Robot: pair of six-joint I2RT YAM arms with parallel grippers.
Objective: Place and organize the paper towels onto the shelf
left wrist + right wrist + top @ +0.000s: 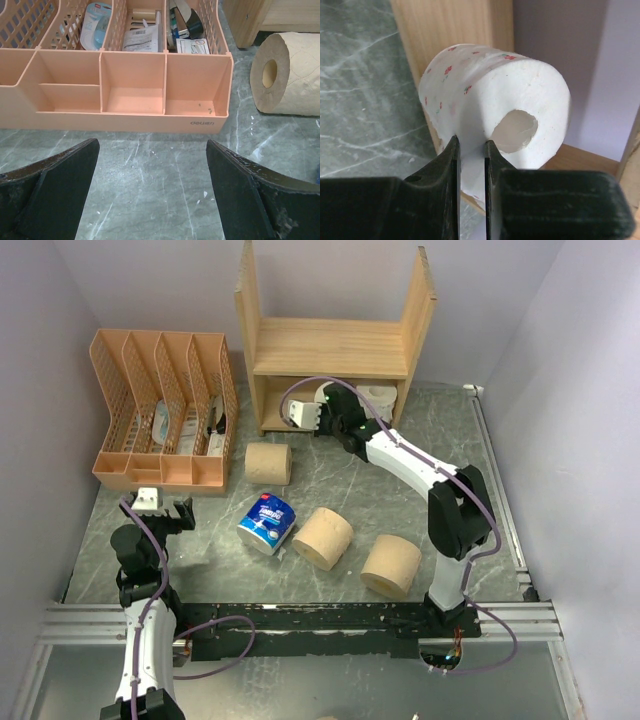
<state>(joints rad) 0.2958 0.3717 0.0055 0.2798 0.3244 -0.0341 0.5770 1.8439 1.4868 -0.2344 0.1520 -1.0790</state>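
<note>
Right tool (470, 145) is narrow, clamped on the white patterned roll (490, 100). It pinches the roll's wall beside the core hole, with paper squeezed between the fingers. That is probably because the roll is too fat to span across. The roll is held roughly upright with the core toward the wrist camera. It is near the middle of the shelf (330, 345) lower tier, just left of the second white roll. Set next to that roll, it likely continues a tight row and leaves room to its left. I cannot tell if it rests on the lower board yet, and the top view shows only part of it below the upper board.

A second white roll (381, 397) lies in the lower tier, further right.

Four rolls lie on their sides on the worktop (330, 485):
- The far tan roll (268, 463) is near the shelf's left foot.
- The blue-and-white roll (267, 523) is nearer.
- The middle tan roll (323, 538) is just right of it.
- The right tan roll (391, 565) is nearest to the right arm's base.

Left tool (152, 145) is wide and holds nothing. It sits low over the worktop, facing the peach organizer (125, 120) and well apart from the shelf. It is probably parked clear of the right arm.

My estimate is two of six rolls at the shelf. The next move needs the roll seated before release, then a straight pull-back, or the roll may drag out or tip over.
</note>
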